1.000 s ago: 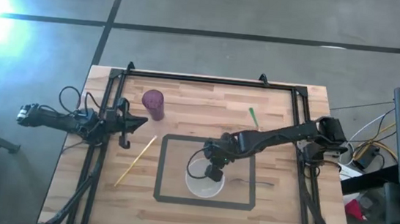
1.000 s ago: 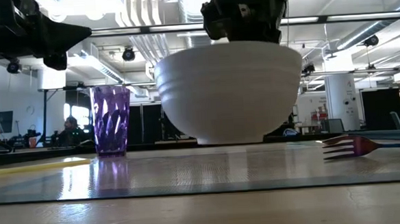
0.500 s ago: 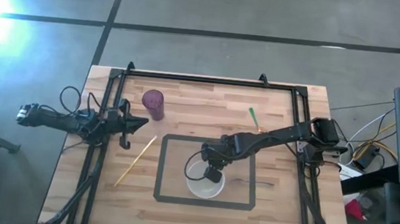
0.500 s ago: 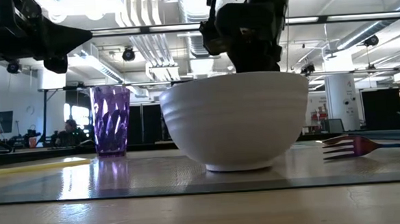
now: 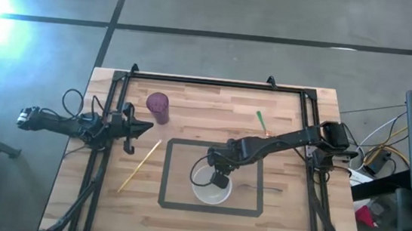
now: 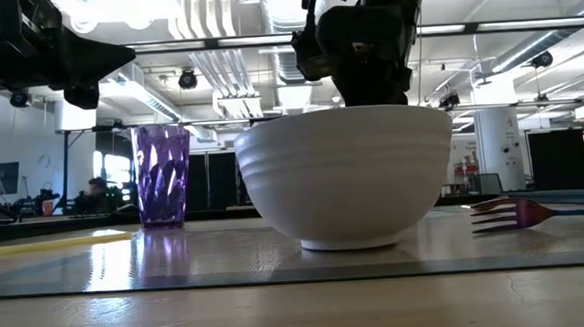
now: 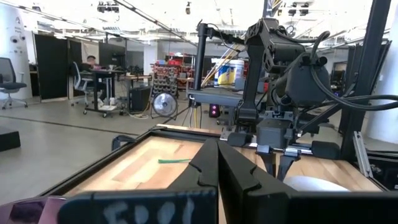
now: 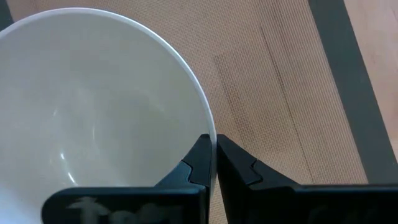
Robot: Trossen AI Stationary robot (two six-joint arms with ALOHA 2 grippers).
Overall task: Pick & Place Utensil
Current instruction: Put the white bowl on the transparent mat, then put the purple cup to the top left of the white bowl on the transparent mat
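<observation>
A white bowl [image 5: 203, 189] [image 6: 343, 176] stands on its foot on a tan mat with a dark border [image 5: 166, 172]. A purple-tinted fork [image 5: 263, 188] [image 6: 515, 212] lies flat on the mat, right of the bowl. My right gripper [image 5: 219, 179] [image 8: 214, 142] is over the bowl's far-right rim, shut on it. My left gripper [image 5: 148, 127] [image 7: 217, 149] hovers shut by the table's left edge, touching nothing. A green utensil [image 5: 261, 120] lies on the wood toward the far right. A yellow stick [image 5: 139, 166] lies left of the mat. My right gripper pinches the bowl's rim [image 8: 210, 124] on its far-right side, one finger [image 8: 198, 158] inside the bowl and one [image 8: 239, 163] outside. The fingers come from above, pointing down. The bowl sits upright with its foot [image 6: 348, 243] on the mat.
A ribbed purple cup [image 5: 158, 106] [image 6: 162, 175] stands upright near the table's far left, close to the left gripper. A black frame [image 5: 194, 79] runs along the far and side edges. Bare mat [image 8: 280, 93] lies between the bowl and the fork.
My right gripper has come down while staying shut on the bowl's rim. The bowl, lifted clear a second ago, now stands on the mat, and it has kept still for the last half second.
</observation>
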